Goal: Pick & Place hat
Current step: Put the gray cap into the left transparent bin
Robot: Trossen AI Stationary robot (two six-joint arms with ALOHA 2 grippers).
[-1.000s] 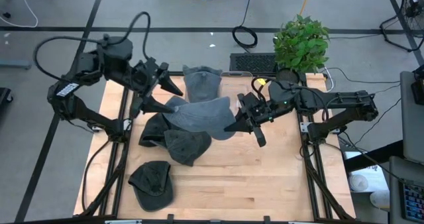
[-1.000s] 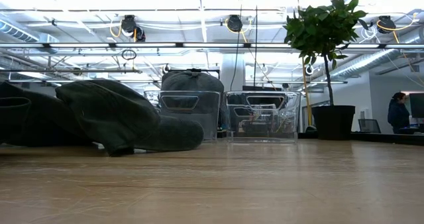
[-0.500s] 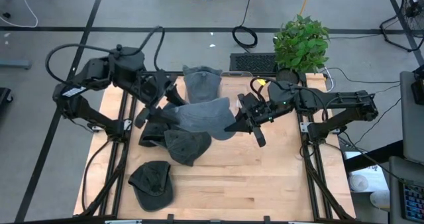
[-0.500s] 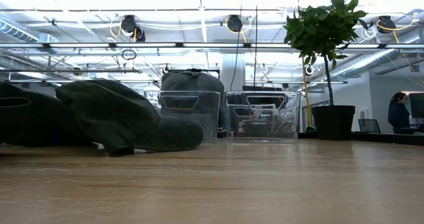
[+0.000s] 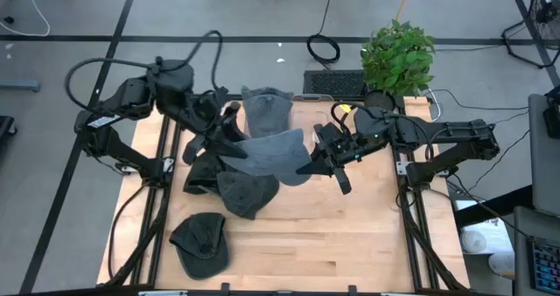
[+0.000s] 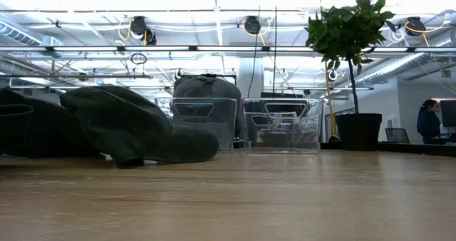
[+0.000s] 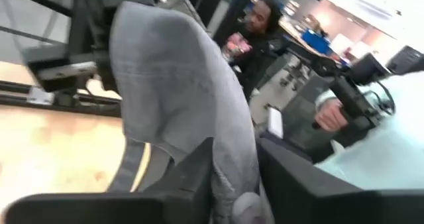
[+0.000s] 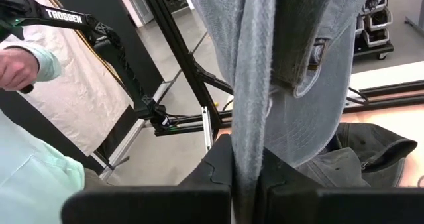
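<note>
the grey cap (image 5: 267,152) hangs above the counter (image 5: 350,235) in the upper middle of the high view, stretched between both arms. the right tool (image 5: 304,166) is clamped on its right edge, the fabric pinched tight between the fingers (image 8: 222,164) in the right wrist view. the left tool (image 5: 229,145) is at the cap's left edge, its fingers (image 7: 192,174) on either side of the cloth, closing about it. darker caps (image 5: 236,189) lie piled below, another dark cap (image 5: 201,241) sits lower left, and a potted plant (image 5: 398,55) stands upper right.
</note>
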